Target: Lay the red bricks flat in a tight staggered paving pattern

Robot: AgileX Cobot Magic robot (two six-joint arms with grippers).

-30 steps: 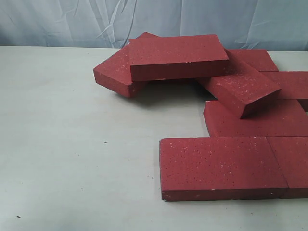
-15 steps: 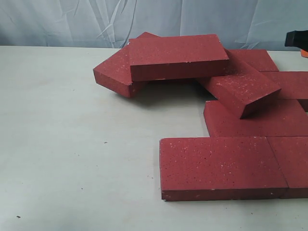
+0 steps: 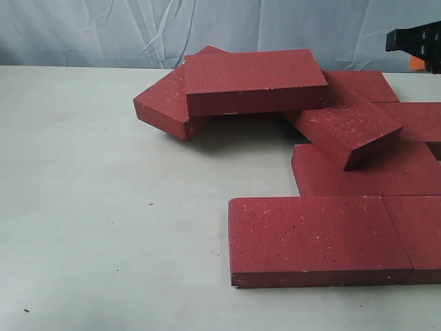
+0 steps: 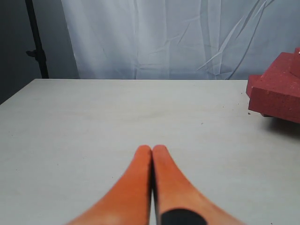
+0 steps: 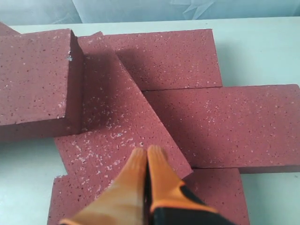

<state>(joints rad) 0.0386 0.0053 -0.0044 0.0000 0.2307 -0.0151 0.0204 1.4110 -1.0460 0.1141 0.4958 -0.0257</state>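
Observation:
Several red bricks (image 3: 313, 234) lie on the pale table (image 3: 103, 207). Two lie flat side by side at the front right, and another (image 3: 372, 172) lies flat behind them. Behind these is a loose pile: a top brick (image 3: 251, 77) rests across an angled brick (image 3: 162, 103) and a tilted brick (image 3: 344, 124). My right gripper (image 5: 146, 151) is shut and holds nothing. It hovers over the tilted brick (image 5: 112, 126); only a black part and a bit of the orange finger of the right arm (image 3: 417, 41) show in the exterior view. My left gripper (image 4: 152, 149) is shut and empty over bare table, with a brick (image 4: 276, 91) off to one side.
A wrinkled pale blue curtain (image 3: 207, 27) hangs behind the table. Flat bricks (image 3: 413, 121) run off the exterior view's right edge. In the left wrist view, a dark stand (image 4: 36, 42) rises beyond the table's far corner. Bare table spreads left of the pile.
A black part of the right arm has come in at the exterior view's top right edge and moved further left. The bricks have not moved.

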